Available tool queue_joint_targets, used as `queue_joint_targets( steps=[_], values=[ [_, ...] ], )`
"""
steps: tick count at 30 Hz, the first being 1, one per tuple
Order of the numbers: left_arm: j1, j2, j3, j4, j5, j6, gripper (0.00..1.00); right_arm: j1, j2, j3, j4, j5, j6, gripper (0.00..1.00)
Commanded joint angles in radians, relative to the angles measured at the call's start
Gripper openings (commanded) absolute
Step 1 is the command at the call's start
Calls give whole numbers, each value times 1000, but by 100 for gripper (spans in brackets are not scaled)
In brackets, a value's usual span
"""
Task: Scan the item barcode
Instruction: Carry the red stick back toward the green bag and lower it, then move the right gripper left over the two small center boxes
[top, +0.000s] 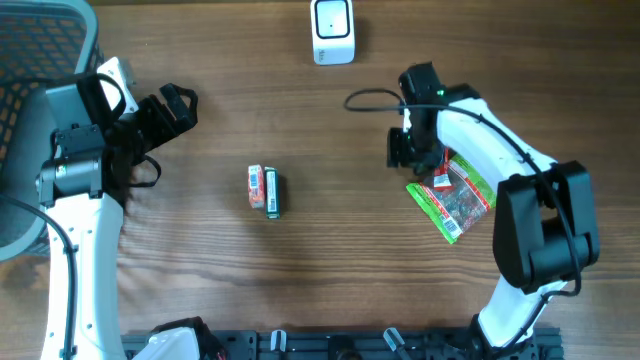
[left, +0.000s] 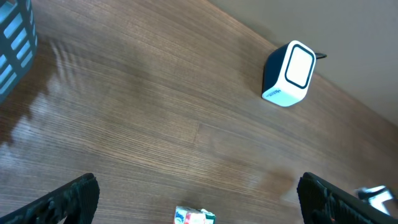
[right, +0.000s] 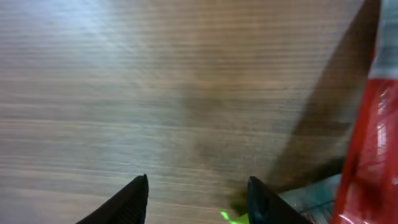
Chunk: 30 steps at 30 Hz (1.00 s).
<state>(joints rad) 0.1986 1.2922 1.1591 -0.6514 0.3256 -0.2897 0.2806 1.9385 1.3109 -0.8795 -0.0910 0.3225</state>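
A green and red snack bag (top: 452, 197) lies flat on the wooden table at the right. My right gripper (top: 398, 150) hovers just off its upper-left corner. In the right wrist view the right gripper (right: 198, 180) stands open over bare wood, with the bag (right: 373, 143) at the right edge and nothing between the fingers. The white barcode scanner (top: 332, 31) stands at the far middle of the table and shows as the scanner (left: 289, 73) in the left wrist view. My left gripper (top: 182, 105) is wide open at the left; the left gripper (left: 198, 186) holds nothing.
Two small packets lie side by side at the table's middle: an orange and white one (top: 256, 186) and a green one (top: 272, 194). The orange packet's top (left: 194, 216) shows in the left wrist view. A plastic basket (top: 40, 50) stands at the far left.
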Motion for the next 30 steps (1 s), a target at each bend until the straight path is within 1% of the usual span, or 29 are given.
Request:
queue_joint_targets(
  steps=[1,4,7,9,12,14,15,17,21,24,28,30],
  values=[
    [5,4,14,3,-5,17,100,1,9,-63,-9,118,29,51],
    [5,4,14,3,-5,17,100,0,6,-47,-95,290,29,52],
    [5,4,14,3,-5,18,100,0,6,2,-181,299,14,56],
    [5,4,14,3,-5,18,100,2,6,46,-206,200,-64,56],
    [5,4,14,4,-5,18,100,9,6,78,-195,-88,-106,55],
    [5,4,14,3,-5,17,100,35,6,77,-147,-291,-171,54],
    [5,4,14,3,-5,18,100,68,6,77,-99,-383,-181,53],
    [5,4,14,3,-5,18,100,141,6,77,-13,-440,-143,52],
    [5,4,14,3,-5,17,100,305,6,77,116,-364,-4,54],
    [5,4,14,3,-5,18,100,442,6,76,192,-167,105,54],
    [5,4,13,3,-5,18,100,589,6,76,232,113,194,57],
    [5,4,14,3,-5,17,100,629,6,75,245,181,229,57]
  ],
)
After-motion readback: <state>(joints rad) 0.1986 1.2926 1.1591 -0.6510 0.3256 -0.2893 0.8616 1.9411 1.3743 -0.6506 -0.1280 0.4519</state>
